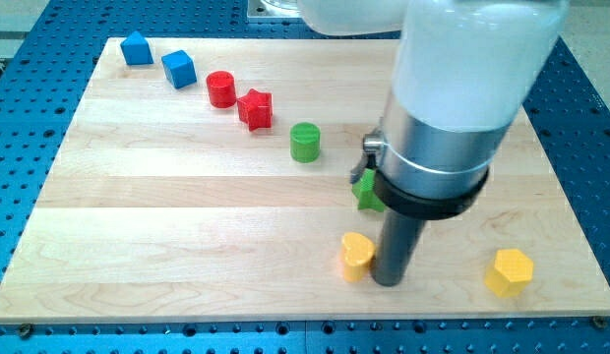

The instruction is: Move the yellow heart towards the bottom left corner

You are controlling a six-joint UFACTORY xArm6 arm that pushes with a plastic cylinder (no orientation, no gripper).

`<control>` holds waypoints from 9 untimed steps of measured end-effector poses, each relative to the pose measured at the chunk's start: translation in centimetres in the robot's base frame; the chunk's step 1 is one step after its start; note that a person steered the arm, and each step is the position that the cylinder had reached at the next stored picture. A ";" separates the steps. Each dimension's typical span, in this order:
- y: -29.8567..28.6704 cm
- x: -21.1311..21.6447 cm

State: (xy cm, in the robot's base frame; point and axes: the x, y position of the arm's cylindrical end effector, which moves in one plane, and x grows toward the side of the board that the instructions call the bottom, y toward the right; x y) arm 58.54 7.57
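The yellow heart (356, 255) lies near the view's bottom, a little right of the middle. My tip (388, 281) stands on the board right beside it, on its right side, touching or nearly touching it. The rod and the wide arm body above it hide part of the board behind them.
A yellow hexagonal block (509, 271) lies at the bottom right. A green block (366, 190) is partly hidden behind the arm; a green cylinder (305, 142) sits left of it. A red star-like block (255, 108), a red cylinder (221, 88) and two blue blocks (178, 69) (137, 48) run towards the top left. The wooden board (138, 246) ends near the bottom.
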 end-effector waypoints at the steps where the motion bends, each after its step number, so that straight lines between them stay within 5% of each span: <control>1: -4.4 -0.3; 2: -9.7 -2.9; 3: -6.0 -3.6; 6: -16.1 -6.0; 9: -19.3 1.4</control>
State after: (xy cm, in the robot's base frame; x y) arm 59.91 -11.71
